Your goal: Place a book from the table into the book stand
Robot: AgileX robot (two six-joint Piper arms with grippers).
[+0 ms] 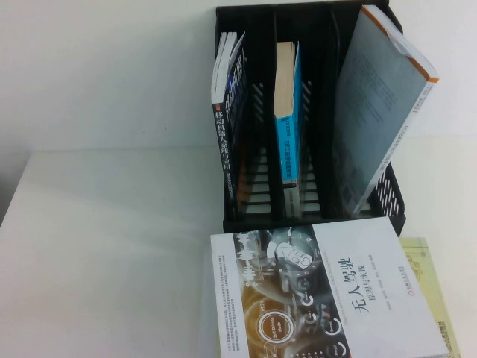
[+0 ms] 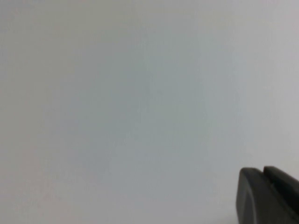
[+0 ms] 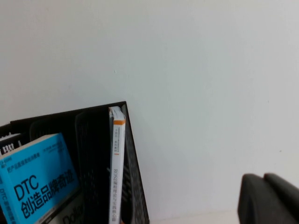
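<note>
High view: white table (image 1: 104, 246) carries the black book stand (image 1: 246, 216) at its far side, three upright compartments. Dark-spined book (image 1: 226, 142) with white characters stands in the robot's-left compartment; blue-covered book (image 1: 287, 127) stands in the middle one; grey-covered book (image 1: 380, 112) with an orange corner band leans in the right compartment, its top tipped out past the stand's right wall. Just in front of the stand lies the book (image 1: 328, 298), flat on the table, white cover with a grey-bronze collage on its left half and a black title on the right half; its far edge sits just beside the stand's base. Pale yellow-green book (image 1: 428, 283) shows at its right side, partly under it. Neither arm appears in this view. Left wrist view: left gripper (image 2: 268, 196) is a dark shape at the frame's corner over plain white; cannot tell how its jaws stand. Right wrist view: right gripper (image 3: 268, 198) also shows only as a dark corner shape, jaws cannot tell; it faces the stand's right end, with the grey book's spine and the blue cover visible.
</note>
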